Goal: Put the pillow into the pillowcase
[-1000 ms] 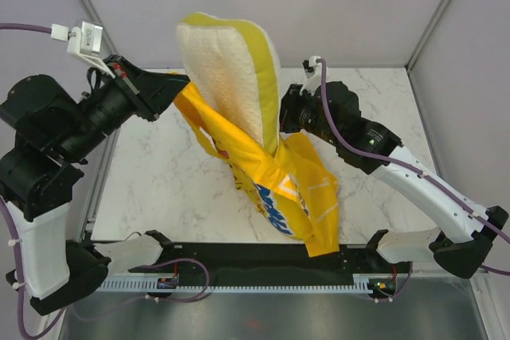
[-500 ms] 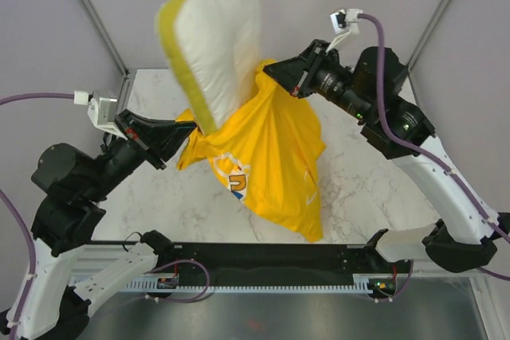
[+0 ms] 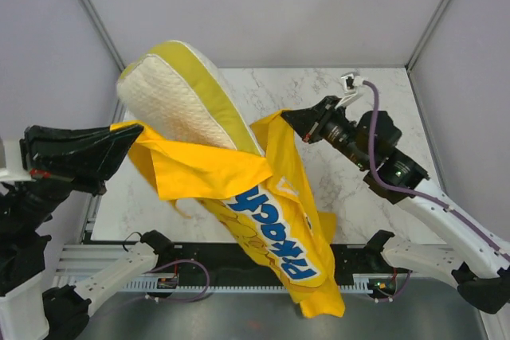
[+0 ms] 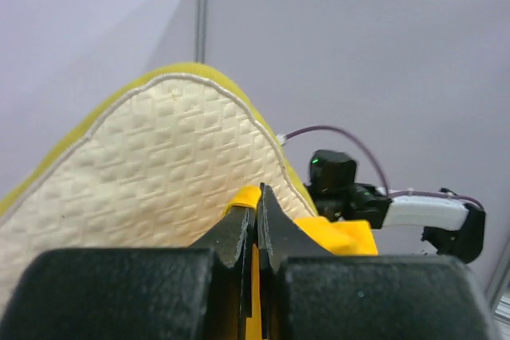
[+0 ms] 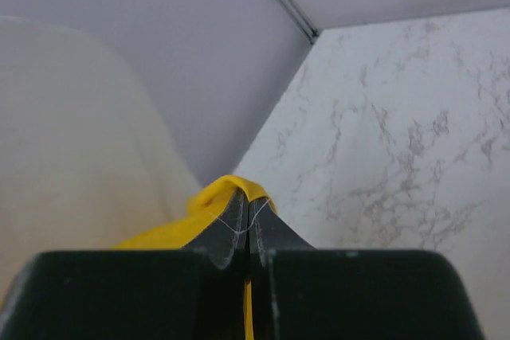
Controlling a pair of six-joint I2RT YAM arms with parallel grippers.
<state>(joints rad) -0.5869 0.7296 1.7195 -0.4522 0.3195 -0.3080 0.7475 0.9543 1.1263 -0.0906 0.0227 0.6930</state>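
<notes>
The left gripper [image 3: 135,130] has its black jaws pinched together on a fold of thin yellow cloth, the left edge of the pillowcase's [image 3: 267,212] mouth. Just beyond and to the right of those jaws rises the pillow [image 3: 170,103]: a plump, rounded slab with a cream-white face quilted in small square dimples and an olive-yellow band along its edge. Its upper part stands out of the mouth, tilted to the left, and its lower part sits inside the case. The case is bright yellow, limp and creased, with blue lettering, and hangs down from between the two sets of jaws. The right gripper [image 3: 285,116] is clamped on the mouth's opposite edge, a small peak of cloth showing at its tips. White grey-veined marble table [image 3: 358,97] lies beyond and below those jaws.
</notes>
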